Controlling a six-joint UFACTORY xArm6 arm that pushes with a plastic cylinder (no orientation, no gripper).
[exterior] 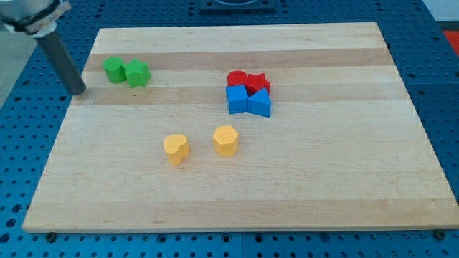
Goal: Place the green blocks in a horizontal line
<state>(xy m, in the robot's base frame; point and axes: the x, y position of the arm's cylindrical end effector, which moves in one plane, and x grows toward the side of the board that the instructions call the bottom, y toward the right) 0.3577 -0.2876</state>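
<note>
Near the surface's [301, 208] upper-left corner, two touching green blocks [126, 72] — probably light, rigid, easily slid by side-face pushes — lay right of my tip [79, 92], a graspless tool touching nothing.

Wooden board [323, 193] on blue perforated table [437, 79]. Red blocks [247, 79] touching blue blocks [249, 101], right of ctr. Two yellow blocks [176, 148] [226, 140] nr ctr, apart.
</note>
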